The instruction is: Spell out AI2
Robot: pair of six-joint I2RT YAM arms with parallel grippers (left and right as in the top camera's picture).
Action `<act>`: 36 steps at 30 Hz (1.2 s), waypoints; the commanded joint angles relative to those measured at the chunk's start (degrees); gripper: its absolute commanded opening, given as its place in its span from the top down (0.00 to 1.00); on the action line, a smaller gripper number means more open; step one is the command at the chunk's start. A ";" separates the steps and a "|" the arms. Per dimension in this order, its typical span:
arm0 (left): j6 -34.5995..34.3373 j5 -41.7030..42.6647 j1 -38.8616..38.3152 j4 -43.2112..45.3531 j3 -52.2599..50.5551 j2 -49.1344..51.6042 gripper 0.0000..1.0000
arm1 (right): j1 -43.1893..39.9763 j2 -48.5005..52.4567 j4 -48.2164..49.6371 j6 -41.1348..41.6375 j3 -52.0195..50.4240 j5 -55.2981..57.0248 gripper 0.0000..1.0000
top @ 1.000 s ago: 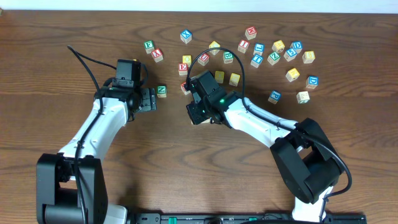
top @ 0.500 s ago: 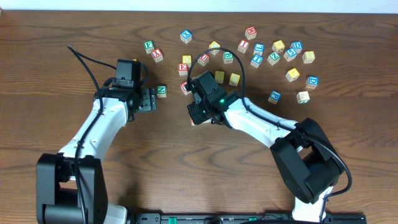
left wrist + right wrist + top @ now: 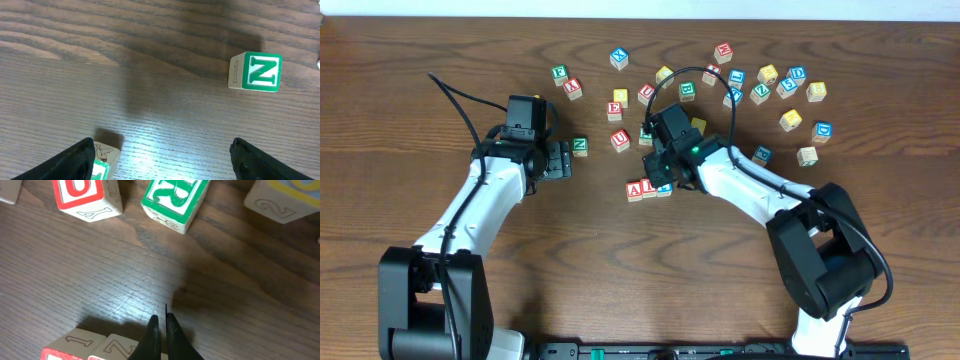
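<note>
Three light-wood cubes lie side by side in a row at the table's middle: the red "A" cube, the red "I" cube and the blue "2" cube. My right gripper is shut and empty, its tips just behind the row's right end. In the right wrist view the shut tips stand over the wood beside two red-topped cubes of the row. My left gripper hangs open and empty, beside a green "N" cube.
Several loose cubes spread across the far side of the table. A red "U" cube and a green "R" cube lie closest behind the row. Another green-printed cube lies on the table below my left gripper's left finger.
My right arm has drawn back and to the right, uncovering the row of three cubes. Its jaws stayed shut. The left arm has not moved.
</note>
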 commanded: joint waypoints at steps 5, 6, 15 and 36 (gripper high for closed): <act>0.31 -0.74 0.24 -0.04 0.44 0.76 0.15 | 0.94 0.52 0.15 0.35 1.18 -0.02 0.99; 0.31 -0.74 0.24 -0.04 0.44 0.76 0.15 | 0.96 0.52 0.15 0.35 1.18 -0.02 0.99; 0.31 -0.74 0.24 -0.04 0.44 0.76 0.15 | 1.01 0.52 -0.22 0.35 1.18 -2.99 0.99; 0.31 -0.74 0.24 -0.04 0.44 0.76 0.15 | 2.60 0.52 -1.22 0.39 1.18 -2.99 0.99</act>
